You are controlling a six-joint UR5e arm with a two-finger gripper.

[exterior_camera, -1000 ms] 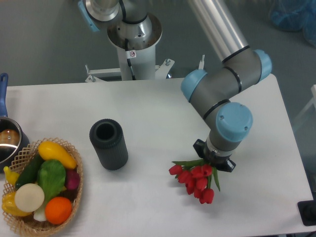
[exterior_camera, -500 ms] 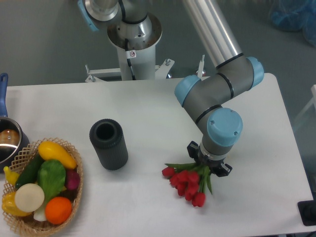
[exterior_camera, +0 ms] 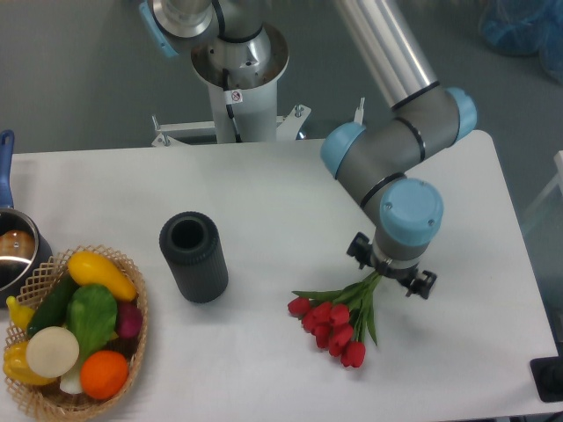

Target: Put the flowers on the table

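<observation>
dark vase (exterior_camera: 193,257), veg basket (exterior_camera: 75,334), pot (exterior_camera: 13,251)

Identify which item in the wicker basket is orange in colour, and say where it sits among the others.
The round orange at the basket's front edge, right of the pale round onion and below the green leafy vegetable.

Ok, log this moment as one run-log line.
step: set-down | flowers: lying on table | tool: over stems, grip unclear | vase: empty, upright
</observation>
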